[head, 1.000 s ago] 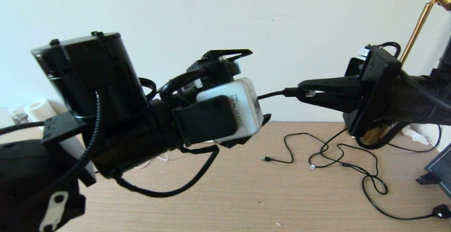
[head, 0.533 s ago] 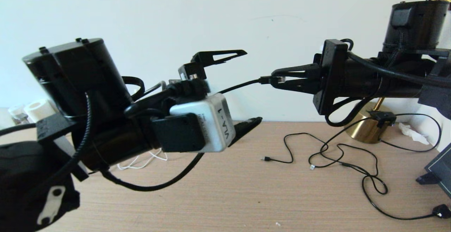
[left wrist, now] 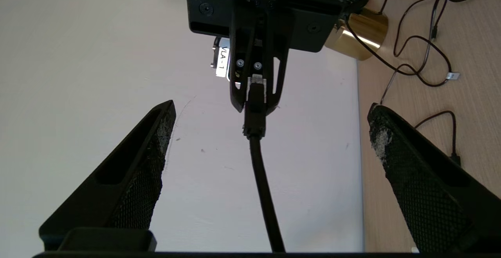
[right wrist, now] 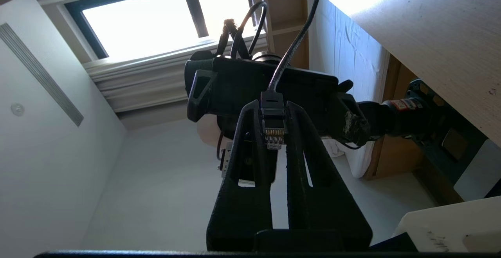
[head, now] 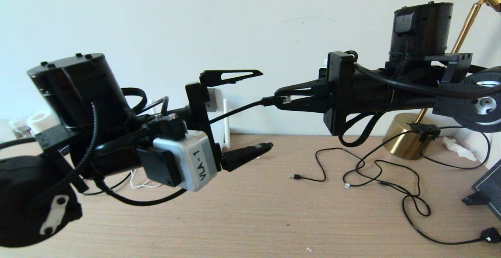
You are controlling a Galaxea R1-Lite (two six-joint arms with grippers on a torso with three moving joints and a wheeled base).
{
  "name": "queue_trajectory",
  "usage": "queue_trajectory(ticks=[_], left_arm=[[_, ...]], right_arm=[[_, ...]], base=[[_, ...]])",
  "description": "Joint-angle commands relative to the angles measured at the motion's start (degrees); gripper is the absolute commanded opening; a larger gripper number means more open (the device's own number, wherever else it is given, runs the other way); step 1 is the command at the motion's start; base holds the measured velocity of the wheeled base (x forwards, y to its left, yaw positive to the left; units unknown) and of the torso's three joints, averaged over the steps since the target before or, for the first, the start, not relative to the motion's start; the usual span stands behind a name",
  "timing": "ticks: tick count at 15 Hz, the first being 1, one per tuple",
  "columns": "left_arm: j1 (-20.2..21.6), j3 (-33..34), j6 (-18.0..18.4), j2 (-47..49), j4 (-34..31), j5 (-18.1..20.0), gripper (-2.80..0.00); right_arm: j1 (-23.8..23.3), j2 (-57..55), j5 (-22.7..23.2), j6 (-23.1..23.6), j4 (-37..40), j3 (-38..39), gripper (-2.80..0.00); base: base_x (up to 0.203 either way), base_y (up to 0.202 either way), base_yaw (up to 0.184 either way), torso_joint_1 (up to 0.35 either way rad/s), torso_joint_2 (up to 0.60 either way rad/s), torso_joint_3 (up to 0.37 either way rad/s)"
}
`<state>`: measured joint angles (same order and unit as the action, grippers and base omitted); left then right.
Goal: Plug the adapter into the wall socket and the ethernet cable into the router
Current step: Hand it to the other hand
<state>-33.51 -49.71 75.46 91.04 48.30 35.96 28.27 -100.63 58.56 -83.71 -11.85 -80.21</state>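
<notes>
Clamped between the tips of my right gripper [head: 282, 98] is the plug end of the ethernet cable [head: 235, 111], held high above the desk [head: 274, 219] with its contact end pointing back toward my own wrist. My left gripper [head: 244, 111] faces it with fingers spread wide, and the cable runs between them untouched. I judge this the ethernet step, mid-air, with the plug turned the wrong way for insertion, so the next move calls for reversing it, perhaps by passing it to the left gripper. Part of the router [head: 225, 123] shows behind my left wrist: a white stick antenna and a flat white edge. I see a grey box on the wall, partly hidden behind my left gripper, perhaps the adapter or the wall socket. The cable is round, thick and matte black; its plug is small and boxy, with a clear tip and bright contacts visible from the right wrist. Thin black cords [head: 375, 172] lie looped on the pale wood-grain desk.
</notes>
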Motion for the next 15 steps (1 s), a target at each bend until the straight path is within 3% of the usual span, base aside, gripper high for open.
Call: queue_trajectory(ticks=[1, 15], left_arm=[[0.11, 0.23, 0.31, -0.16, 0.47, 0.08, 0.0], [0.29, 0.32, -1.37, -0.95, 2.32, -1.24, 0.0]], right_arm=[[0.55, 0.93, 0.32, -0.49, -0.1, 0.22, -2.8], [1.89, 3.15, 0.2, -0.31, -0.46, 2.69, -2.8]], base=[[0.0, 0.0, 0.0, 0.0, 0.0, 0.0], [0.0, 0.0, 0.0, 0.0, 0.0, 0.0]])
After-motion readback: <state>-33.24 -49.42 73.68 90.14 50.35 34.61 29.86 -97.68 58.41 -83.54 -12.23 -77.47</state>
